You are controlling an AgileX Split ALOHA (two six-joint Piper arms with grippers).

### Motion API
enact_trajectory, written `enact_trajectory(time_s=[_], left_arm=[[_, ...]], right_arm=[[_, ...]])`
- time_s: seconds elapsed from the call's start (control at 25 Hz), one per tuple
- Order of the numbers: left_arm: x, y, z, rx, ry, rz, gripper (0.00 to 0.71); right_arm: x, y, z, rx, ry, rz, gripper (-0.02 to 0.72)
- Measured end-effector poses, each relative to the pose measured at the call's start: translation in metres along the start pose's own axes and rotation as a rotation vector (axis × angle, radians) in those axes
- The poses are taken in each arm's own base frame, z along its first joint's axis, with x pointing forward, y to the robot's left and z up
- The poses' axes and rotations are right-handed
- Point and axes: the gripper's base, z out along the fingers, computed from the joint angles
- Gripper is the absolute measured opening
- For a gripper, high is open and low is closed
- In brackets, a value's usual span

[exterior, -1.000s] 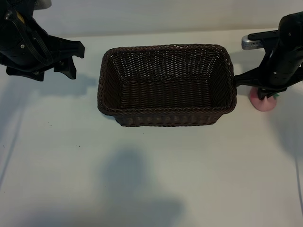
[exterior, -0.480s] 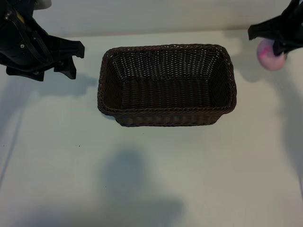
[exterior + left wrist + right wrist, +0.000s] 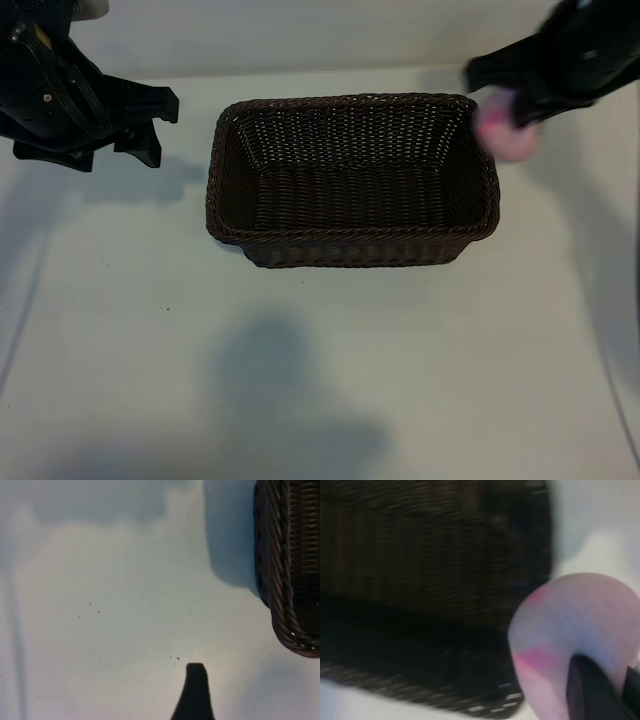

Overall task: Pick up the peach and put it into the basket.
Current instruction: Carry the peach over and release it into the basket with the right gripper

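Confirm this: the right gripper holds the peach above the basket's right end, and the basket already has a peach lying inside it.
One error: the basket is empty, as the exterior view shows. The only peach is held in the right gripper at the basket's right end.

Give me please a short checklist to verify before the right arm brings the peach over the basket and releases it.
1. Peach held by the right gripper: ok, jaws closed on it, lifted off the table.
2. Peach over the basket opening: not ok, it hangs at the right rim near the far corner, not yet clearly inside.
3. Basket interior free: ok, nothing lies in it.
4. Left gripper out of the way: ok, parked left of the basket, jaws open, holding nothing.
5. Basket upright and flat on the table: ok.
6. Grip secure enough for the carry: cannot tell, the peach is blurred in both views.
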Motion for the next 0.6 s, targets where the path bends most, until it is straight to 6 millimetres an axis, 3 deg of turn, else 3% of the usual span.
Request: enact_trajectory(time_s=[0.16, 0.28, 0.48, 0.6], left_arm=[[0.000, 0.000, 0.000, 0.000, 0.000, 0.000, 0.577], [0.000, 0.000, 0.000, 0.000, 0.000, 0.000, 0.577], [0.000, 0.000, 0.000, -0.001, 0.000, 0.000, 0.577], [0.000, 0.000, 0.000, -0.001, 0.000, 0.000, 0.577]], right_arm=[[0.010, 0.045, 0.003, -0.076, -0.010, -0.096, 0.041], [0.014, 0.066, 0.003, -0.111, -0.037, -0.142, 0.041], [0.008, 0.072, 0.003, -0.128, -0.119, -0.153, 0.041], [0.003, 0.071, 0.016, -0.111, -0.142, -0.165, 0.041]])
